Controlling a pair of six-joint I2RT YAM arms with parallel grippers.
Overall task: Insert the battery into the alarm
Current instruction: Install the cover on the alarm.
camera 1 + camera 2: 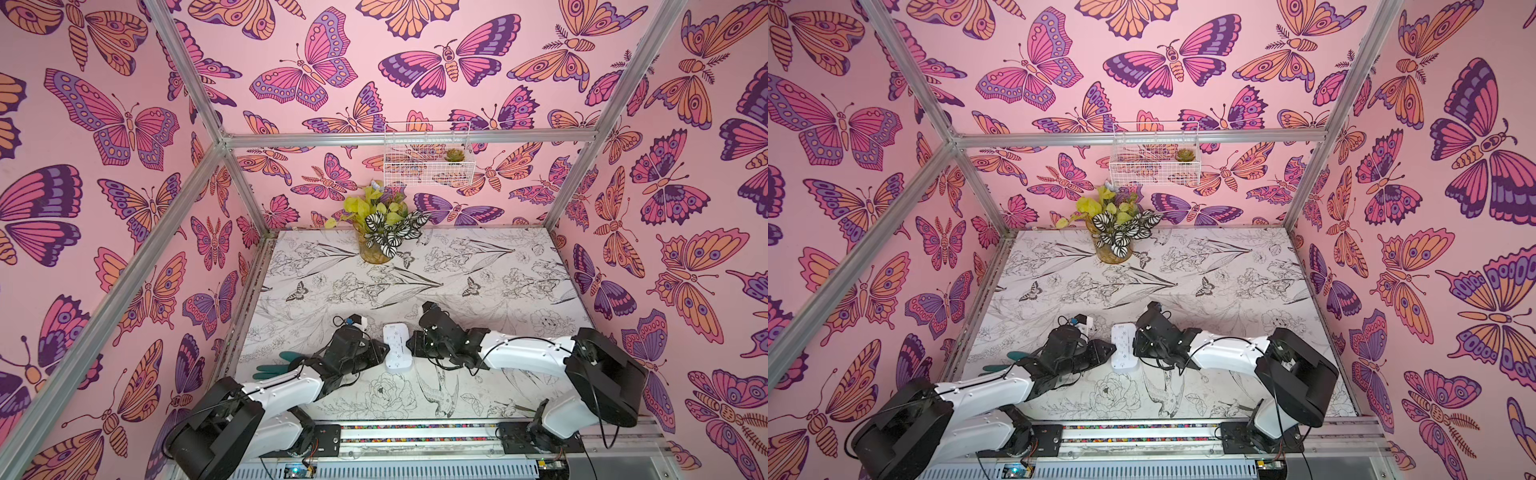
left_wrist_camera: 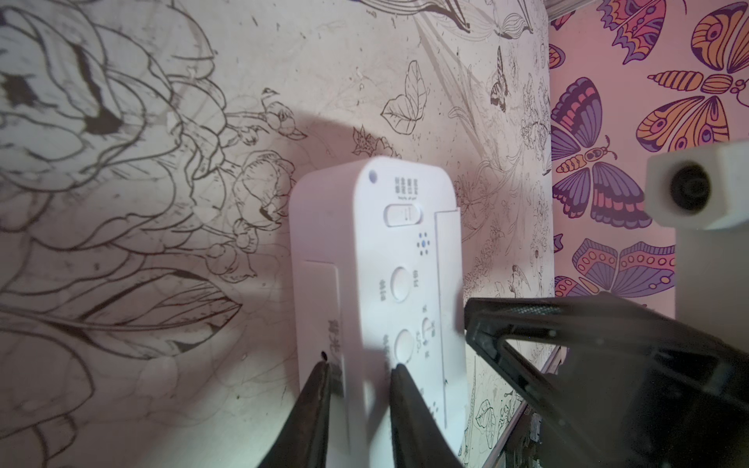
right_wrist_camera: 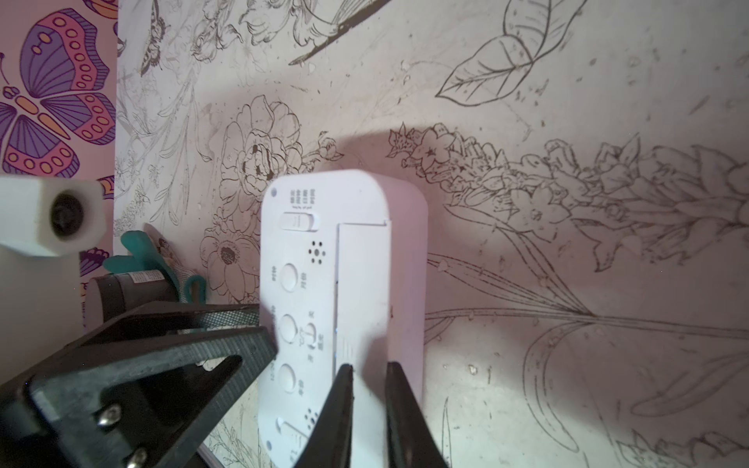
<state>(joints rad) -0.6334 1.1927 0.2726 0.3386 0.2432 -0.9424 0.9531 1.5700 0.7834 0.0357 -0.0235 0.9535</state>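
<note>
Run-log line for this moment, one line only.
alarm: back up on table | left gripper: part open at one edge | right gripper: straddling opposite edge, grip unclear | battery: not visible

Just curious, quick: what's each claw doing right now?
Left gripper: part open at one long edge of the alarm.
Right gripper: closed on the alarm's opposite long edge.
</note>
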